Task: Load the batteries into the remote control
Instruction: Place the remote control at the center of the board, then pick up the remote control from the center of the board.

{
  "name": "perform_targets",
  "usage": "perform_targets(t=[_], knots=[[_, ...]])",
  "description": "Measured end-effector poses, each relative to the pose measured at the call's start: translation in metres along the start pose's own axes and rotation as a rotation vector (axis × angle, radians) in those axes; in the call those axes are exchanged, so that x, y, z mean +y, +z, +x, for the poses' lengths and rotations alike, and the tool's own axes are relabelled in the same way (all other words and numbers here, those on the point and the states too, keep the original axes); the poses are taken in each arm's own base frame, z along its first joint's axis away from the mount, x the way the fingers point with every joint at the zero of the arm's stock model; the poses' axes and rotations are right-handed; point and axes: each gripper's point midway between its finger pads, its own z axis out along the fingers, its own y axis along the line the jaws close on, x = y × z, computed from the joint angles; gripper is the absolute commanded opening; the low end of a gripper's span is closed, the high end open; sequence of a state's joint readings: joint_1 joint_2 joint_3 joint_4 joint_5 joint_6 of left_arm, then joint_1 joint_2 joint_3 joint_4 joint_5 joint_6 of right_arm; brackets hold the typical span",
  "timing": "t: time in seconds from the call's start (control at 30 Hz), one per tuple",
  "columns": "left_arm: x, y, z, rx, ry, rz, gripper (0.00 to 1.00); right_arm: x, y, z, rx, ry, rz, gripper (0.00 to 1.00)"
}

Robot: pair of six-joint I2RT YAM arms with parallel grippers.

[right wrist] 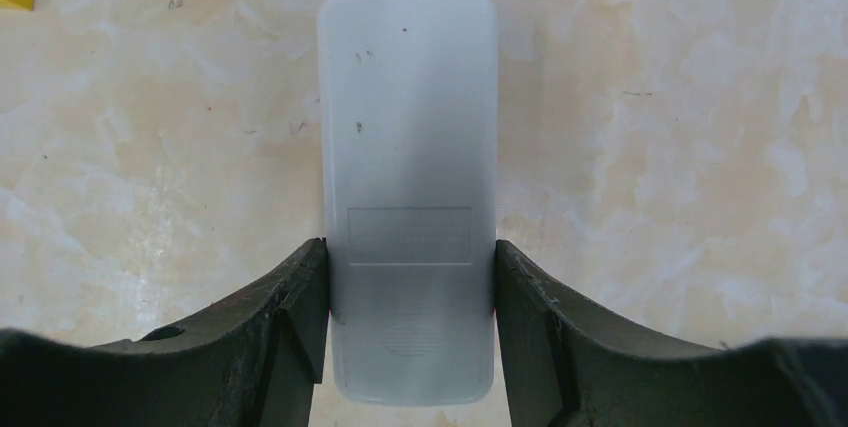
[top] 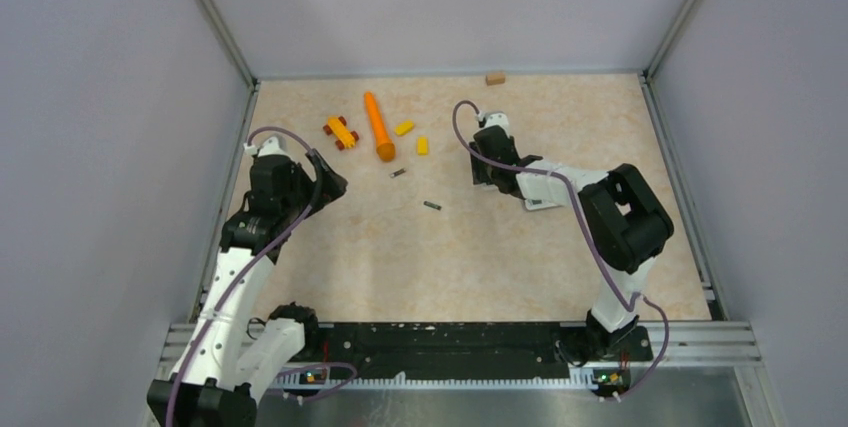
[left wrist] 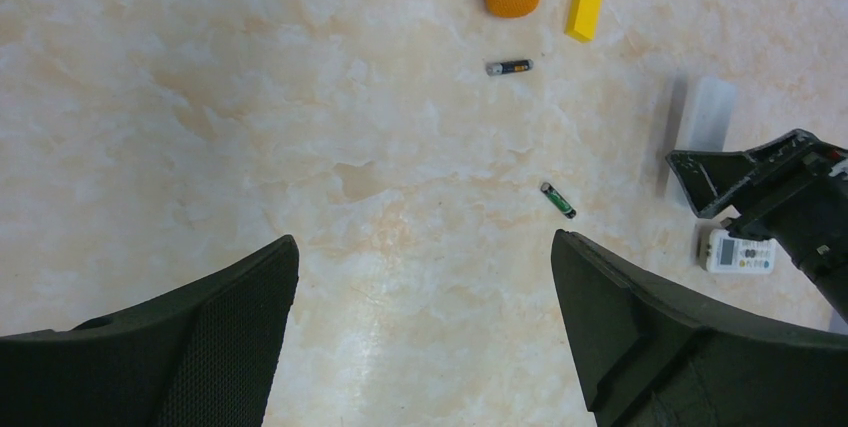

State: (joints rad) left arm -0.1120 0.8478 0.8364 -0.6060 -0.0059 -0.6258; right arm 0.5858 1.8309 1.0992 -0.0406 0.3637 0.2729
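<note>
- one marbled table (top: pixel 480 267), walled on three sides.
- two arms. the left gripper (left wrist: pixel 422 242) hangs over bare tabletop with its fingers spread wide, gripping nothing. the right gripper (right wrist: pixel 410 267) is clamped on the remote's long sides.
- one white remote (right wrist: pixel 408 127), back up, at 1 o'clock from table centre. the top view hides it under the right gripper, and whether it is lifted i cannot tell.
- a second remote (left wrist: pixel 740 250), with screen and buttons, is half covered by the right arm.
- one orange cylinder (top: pixel 378 127) at 11 o'clock.
- one yellow toy with red wheels (top: pixel 340 132) sits at the cylinder's 9 o'clock.
- two yellow blocks (top: pixel 404 128) lie at its 3 o'clock, the nearer block (top: pixel 422 145) apart from the other.
- one tan block (top: pixel 495 77) at 12 o'clock, by the far wall.
- two batteries (left wrist: pixel 509 67) in view, loose near table centre. the second battery (left wrist: pixel 558 200) lies at 4 o'clock from the first, well apart from the clamped remote.
</note>
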Motion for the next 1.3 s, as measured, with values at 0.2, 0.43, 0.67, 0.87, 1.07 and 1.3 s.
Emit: perform_targets(t=[0.2,0.43,0.67,0.87,1.07,1.3], knots=[[-0.009,0.013,0.002,0.032,0.0,0.036,0.99,0.003,0.006,-0.013,0.005,-0.016,-0.022,0.6],[-0.012,0.02,0.002,0.042,0.011,0.05,0.99,-0.003,0.016,-0.002,0.066,-0.023,-0.036,0.7],[-0.012,0.023,0.001,0.043,0.03,0.049,0.99,-0.003,0.016,0.002,0.099,-0.029,-0.056,0.78],[-0.014,0.022,-0.005,0.029,0.053,0.05,0.99,-0.025,0.006,-0.01,0.094,0.026,-0.038,0.73],[-0.016,0.021,-0.006,0.025,0.054,0.058,0.99,-0.104,-0.004,-0.023,0.07,0.24,0.095,0.5],[-0.019,0.02,-0.004,0.04,0.057,0.079,0.99,-0.164,-0.008,0.045,0.236,0.348,0.245,0.41]])
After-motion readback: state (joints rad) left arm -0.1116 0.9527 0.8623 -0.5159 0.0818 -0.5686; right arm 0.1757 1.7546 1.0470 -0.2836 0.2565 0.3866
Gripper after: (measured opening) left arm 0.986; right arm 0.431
